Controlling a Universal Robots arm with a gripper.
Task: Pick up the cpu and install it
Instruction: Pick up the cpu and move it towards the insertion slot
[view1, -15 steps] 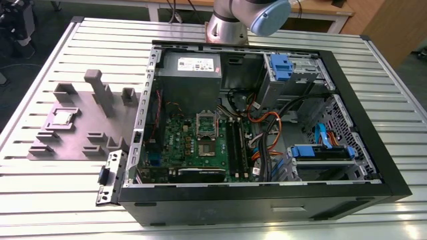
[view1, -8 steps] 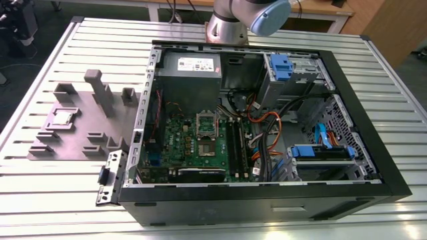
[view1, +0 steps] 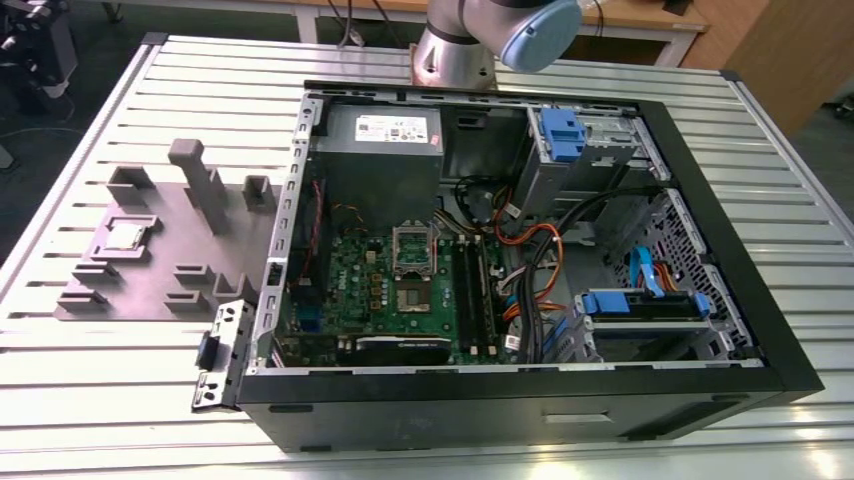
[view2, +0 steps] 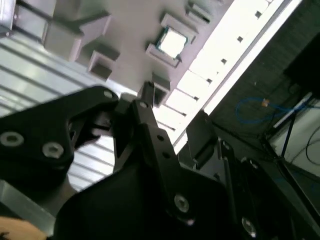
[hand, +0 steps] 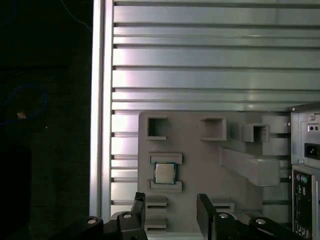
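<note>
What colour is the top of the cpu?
The cpu is silvery grey on top, best seen in the first wrist view.

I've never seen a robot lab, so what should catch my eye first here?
An open computer case lies on the slatted table, its green motherboard exposed. On the exterior view's left, the cpu sits in a grey holder plate, with the open gripper hanging near it.

A robotics lab: a ribbed silver aluminium worktop (view1: 120, 400) carries an opened black metal computer tower (view1: 534, 415), and a silver-grey robot arm (view1: 461, 45) stands beside it.
</note>
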